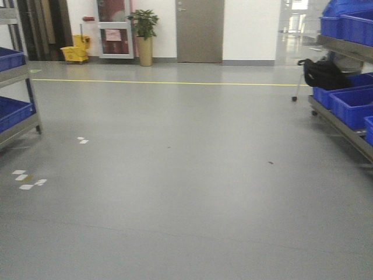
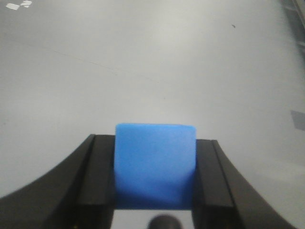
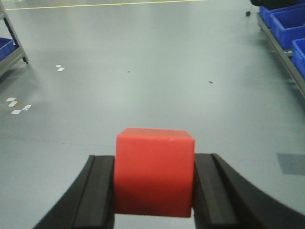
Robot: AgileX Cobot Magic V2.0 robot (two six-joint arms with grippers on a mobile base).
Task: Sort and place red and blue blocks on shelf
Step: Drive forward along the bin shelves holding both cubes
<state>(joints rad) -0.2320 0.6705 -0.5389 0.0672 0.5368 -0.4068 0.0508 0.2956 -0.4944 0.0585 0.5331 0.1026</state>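
Our left end effector [image 2: 155, 143] is clamped on the blue block [image 2: 155, 164], our right end effector [image 3: 153, 160] on the red block [image 3: 153, 174]. The shelf [image 1: 339, 124] stands well apart, ahead on the right.

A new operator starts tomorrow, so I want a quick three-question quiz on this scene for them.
1. True or false: the left gripper is empty.
2. What does the right gripper hold?
3. Blue bins sit on a shelf: A) right side only B) left side only C) both sides.
Key: 1 false, it grips the blue block; 2 the red block; 3 C.
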